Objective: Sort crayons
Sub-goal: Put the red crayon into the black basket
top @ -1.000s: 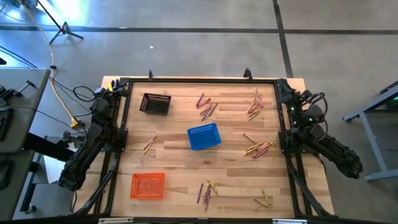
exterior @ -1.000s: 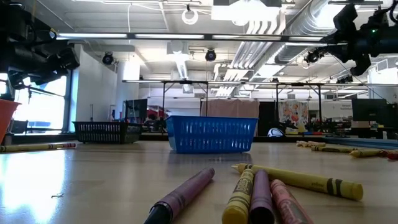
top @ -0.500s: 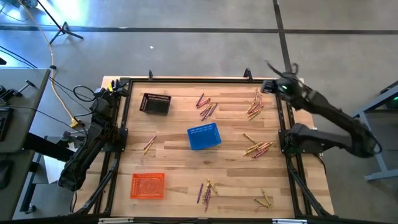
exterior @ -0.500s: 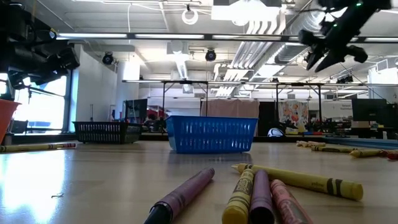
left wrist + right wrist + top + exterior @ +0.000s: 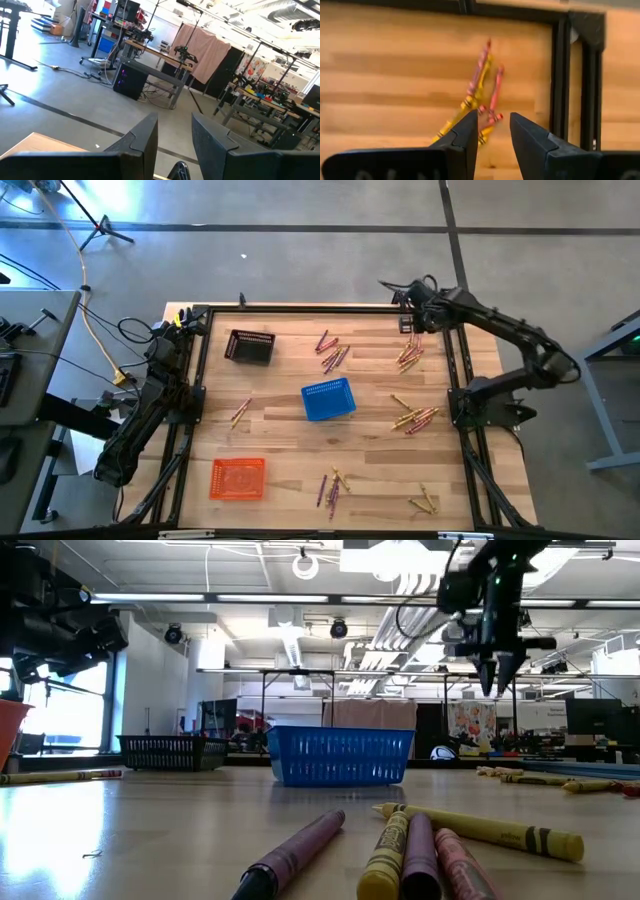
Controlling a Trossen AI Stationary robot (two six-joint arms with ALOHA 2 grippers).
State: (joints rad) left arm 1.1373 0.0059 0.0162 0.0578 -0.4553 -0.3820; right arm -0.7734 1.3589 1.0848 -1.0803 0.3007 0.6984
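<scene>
One end effector [image 5: 497, 680] above crayons [image 5: 480, 100]

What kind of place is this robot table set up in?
Likely a robotics lab or workshop: exposed ceiling ducts, workbenches with equipment and a computer tower beyond the wooden table.

Right pincer [image 5: 408, 320] hangs high, pointing down, fingers parted; left pincer [image 5: 174, 145] parked, fingers parted.

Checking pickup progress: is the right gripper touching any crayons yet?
Apart. The low view shows the right gripper hanging high above the table, well clear of the crayons below.
</scene>
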